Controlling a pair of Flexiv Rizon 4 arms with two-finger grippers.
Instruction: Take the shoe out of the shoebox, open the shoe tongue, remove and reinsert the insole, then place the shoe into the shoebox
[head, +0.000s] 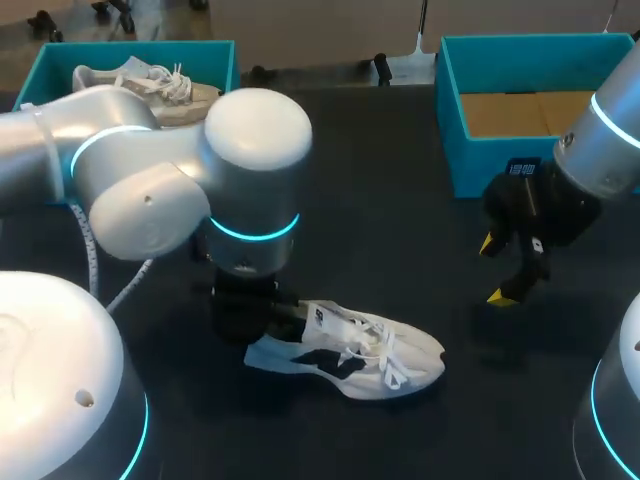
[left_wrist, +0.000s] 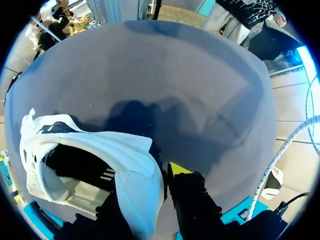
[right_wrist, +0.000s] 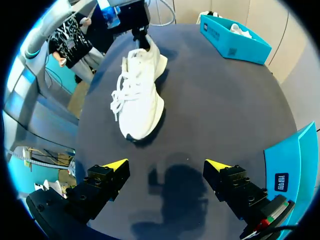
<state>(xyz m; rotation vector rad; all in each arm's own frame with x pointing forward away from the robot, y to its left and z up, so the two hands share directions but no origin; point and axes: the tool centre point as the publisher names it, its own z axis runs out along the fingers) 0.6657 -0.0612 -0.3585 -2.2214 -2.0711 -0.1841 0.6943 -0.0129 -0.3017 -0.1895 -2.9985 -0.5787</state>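
A white shoe with black side panels lies on its sole on the dark table, toe pointing right. My left gripper is at its heel and shut on the heel wall. One yellow fingertip shows outside the heel; the other finger is hidden by the shoe. The shoe's opening is dark, and what lies inside is hard to make out. My right gripper hangs open and empty to the right of the shoe. In the right wrist view the shoe lies ahead of that gripper, toe toward it.
A teal shoebox with a bare brown floor stands at the back right, just behind my right gripper. Another teal box at the back left holds a second white shoe. My left arm's bulky elbow overhangs the table's left half.
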